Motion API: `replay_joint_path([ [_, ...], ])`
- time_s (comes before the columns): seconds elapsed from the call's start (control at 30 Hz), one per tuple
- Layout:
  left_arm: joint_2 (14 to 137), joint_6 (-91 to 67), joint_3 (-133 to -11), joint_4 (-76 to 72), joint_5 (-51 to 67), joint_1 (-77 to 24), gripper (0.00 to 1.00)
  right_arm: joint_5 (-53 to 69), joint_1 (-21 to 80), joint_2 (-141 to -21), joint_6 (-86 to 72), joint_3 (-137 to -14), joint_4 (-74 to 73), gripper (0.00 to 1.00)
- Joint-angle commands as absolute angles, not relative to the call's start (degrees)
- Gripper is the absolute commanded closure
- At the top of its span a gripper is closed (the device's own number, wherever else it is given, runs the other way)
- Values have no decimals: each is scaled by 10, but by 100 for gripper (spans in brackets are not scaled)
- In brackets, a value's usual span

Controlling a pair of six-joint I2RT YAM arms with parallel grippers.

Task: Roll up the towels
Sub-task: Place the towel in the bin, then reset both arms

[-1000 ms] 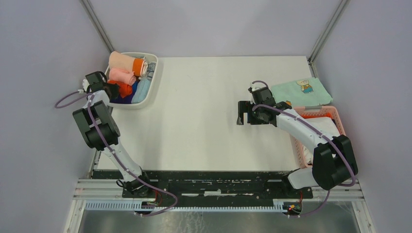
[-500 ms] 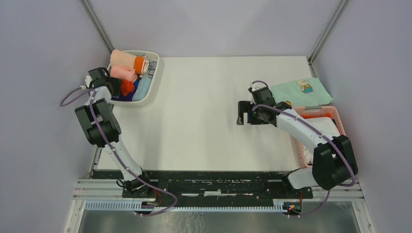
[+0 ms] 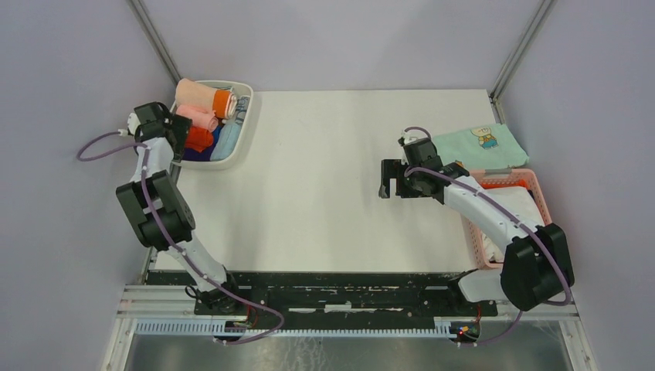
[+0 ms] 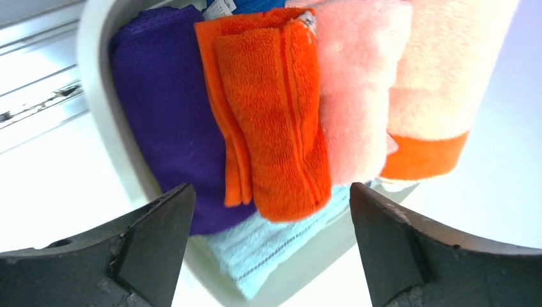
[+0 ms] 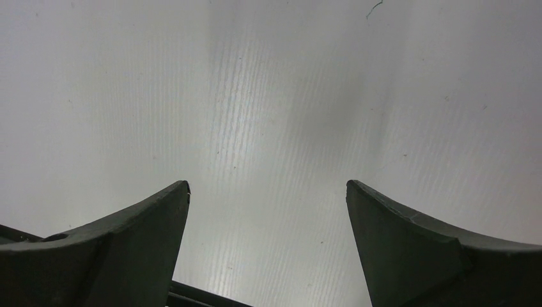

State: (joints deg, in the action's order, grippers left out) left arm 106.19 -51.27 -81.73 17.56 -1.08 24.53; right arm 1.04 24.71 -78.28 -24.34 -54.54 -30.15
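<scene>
A rolled red-orange towel lies in the white bin at the far left. It sits between a purple roll and a pale pink rolled towel. A peach roll with an orange band lies beyond the pink one, and a light blue cloth lies underneath. My left gripper hangs open at the bin's left rim, its fingers apart from the red-orange towel. My right gripper is open over bare table, holding nothing.
A mint-green cloth with a cartoon print lies flat at the far right. A pink-orange basket with white contents stands just in front of it, beside the right arm. Grey walls close in both sides.
My left gripper has opened and let go of the red-orange towel in the bin, then risen a little. The right gripper has shifted only slightly.
</scene>
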Motion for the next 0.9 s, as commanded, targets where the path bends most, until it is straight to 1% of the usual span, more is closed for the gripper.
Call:
replay_joint_path([
  [0.0,960,-432,-789,192,-22,249,0,-9,237,-741,-247,-579,-319,0],
  [0.1,898,-384,-759,212,2,249,1,-26,228,-714,-241,-589,-337,0],
  [0.27,767,-286,-708,245,32,249,1,-93,222,-653,-222,-608,-373,0],
  [0.43,606,-258,-631,205,34,224,1,-183,220,-572,-210,-607,-393,0],
  [0.5,585,-228,-674,256,-4,185,1,-227,220,-536,-214,-600,-397,0],
  [0.57,574,-192,-702,281,-67,118,1,-277,220,-498,-226,-590,-404,0],
  [0.63,541,-154,-705,282,-144,42,1,-322,221,-453,-227,-577,-403,0],
  [0.67,515,-138,-694,272,-176,12,1,-341,220,-429,-223,-569,-398,0],
  [0.73,453,-114,-649,237,-198,-21,1,-365,221,-379,-209,-548,-379,0],
  [0.87,348,-122,-552,195,-190,-24,1,-369,220,-292,-154,-505,-326,0],
])
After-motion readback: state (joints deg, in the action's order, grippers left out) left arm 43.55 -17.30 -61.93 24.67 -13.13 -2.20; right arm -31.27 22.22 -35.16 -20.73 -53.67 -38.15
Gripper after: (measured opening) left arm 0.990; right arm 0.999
